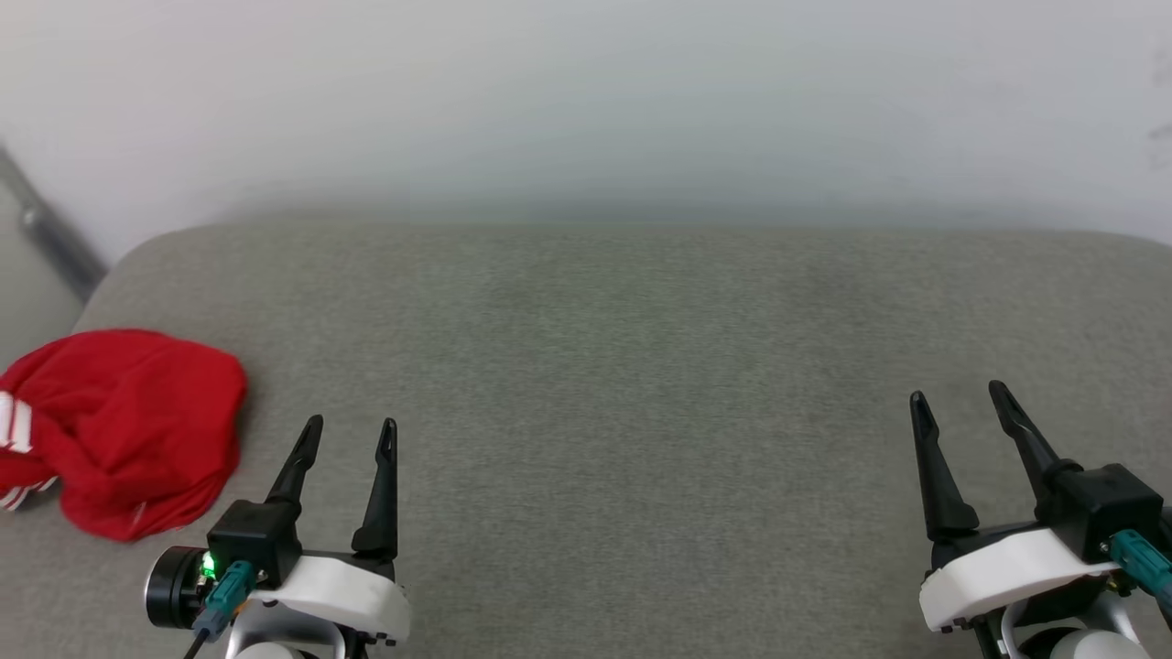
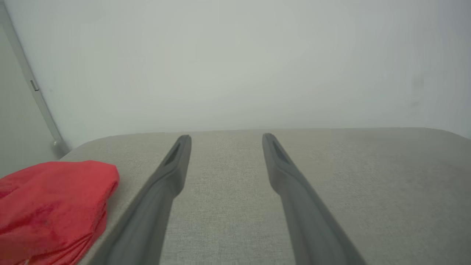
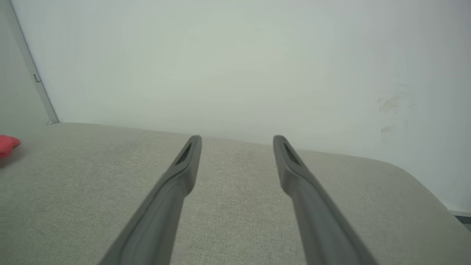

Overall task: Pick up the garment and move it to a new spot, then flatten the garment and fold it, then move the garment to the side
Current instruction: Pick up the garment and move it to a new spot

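Bunched red jersey (image 1: 124, 430) at 9 o'clock, on cushion (image 1: 641, 366) left edge. At 7 left gripper (image 1: 352, 426), at 4 right gripper (image 1: 958, 395), fingers apart on both. Open cushion centre to 3; wall (image 1: 586, 110) at 12.

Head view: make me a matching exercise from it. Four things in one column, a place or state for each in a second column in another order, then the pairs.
Column one
1. garment
2. left gripper
3. right gripper
4. wall

Column two
A. lower right, open, far from the red cloth
B. far left of the grey padded surface, bunched in a heap
C. across the top, pale and plain
D. lower left, open, just right of the red cloth and not touching it

Pairs: 1-B, 2-D, 3-A, 4-C
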You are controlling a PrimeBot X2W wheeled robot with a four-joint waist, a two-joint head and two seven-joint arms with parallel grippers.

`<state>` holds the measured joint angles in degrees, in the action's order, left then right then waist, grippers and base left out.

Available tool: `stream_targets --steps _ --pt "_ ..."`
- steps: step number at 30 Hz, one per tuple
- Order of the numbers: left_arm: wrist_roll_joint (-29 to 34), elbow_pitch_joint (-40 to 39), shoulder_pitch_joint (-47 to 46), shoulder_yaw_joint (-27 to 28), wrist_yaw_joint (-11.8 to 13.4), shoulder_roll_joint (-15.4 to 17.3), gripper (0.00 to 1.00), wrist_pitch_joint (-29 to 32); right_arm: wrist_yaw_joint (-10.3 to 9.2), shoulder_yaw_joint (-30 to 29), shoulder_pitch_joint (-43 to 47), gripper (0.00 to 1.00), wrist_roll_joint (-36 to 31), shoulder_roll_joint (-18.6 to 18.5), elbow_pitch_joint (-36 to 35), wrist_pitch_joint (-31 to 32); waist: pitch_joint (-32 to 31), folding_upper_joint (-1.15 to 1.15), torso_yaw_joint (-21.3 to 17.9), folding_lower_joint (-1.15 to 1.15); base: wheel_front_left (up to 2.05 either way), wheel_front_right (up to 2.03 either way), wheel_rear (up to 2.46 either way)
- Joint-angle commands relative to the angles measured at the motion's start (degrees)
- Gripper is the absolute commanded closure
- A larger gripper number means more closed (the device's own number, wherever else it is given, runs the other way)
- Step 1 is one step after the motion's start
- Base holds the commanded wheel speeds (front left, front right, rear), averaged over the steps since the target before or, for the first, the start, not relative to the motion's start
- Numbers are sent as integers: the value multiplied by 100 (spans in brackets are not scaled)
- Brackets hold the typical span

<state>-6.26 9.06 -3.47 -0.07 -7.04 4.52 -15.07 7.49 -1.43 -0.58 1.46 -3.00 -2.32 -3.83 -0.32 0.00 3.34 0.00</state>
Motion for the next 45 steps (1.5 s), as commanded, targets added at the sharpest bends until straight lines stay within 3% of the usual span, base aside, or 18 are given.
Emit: stream_targets --steps 1,13,23,30,36,40,45 --pt "-23 0 -36 40 3 5 0 -16 0 26 -11 0 -21 17 -57 -4 -12 0 294 0 0 0 0" --pt "-91 -95 103 344 54 -8 0 -15 0 322 -82 0 16 15 -124 98 -2 0 1490 0 0 0 0" --pt "-64 -200 221 569 89 -43 0 -16 0 641 -157 0 41 14 -108 111 32 0 2216 0 0 0 0" --pt "-45 -241 241 673 72 -45 0 -16 0 760 -240 0 -26 14 -135 137 108 0 2302 0 0 0 0" --pt "-49 -180 27 709 53 3 0 -16 0 815 -378 0 -37 -7 -159 175 281 0 2142 0 0 0 0" --pt "-228 -10 -370 607 -2 185 0 -15 0 814 -489 0 -96 -19 -252 251 554 0 1969 0 0 0 0" --pt "-618 294 -1298 592 -34 726 0 305 0 849 -703 0 -184 -61 -402 373 1057 0 1675 0 0 0 0"
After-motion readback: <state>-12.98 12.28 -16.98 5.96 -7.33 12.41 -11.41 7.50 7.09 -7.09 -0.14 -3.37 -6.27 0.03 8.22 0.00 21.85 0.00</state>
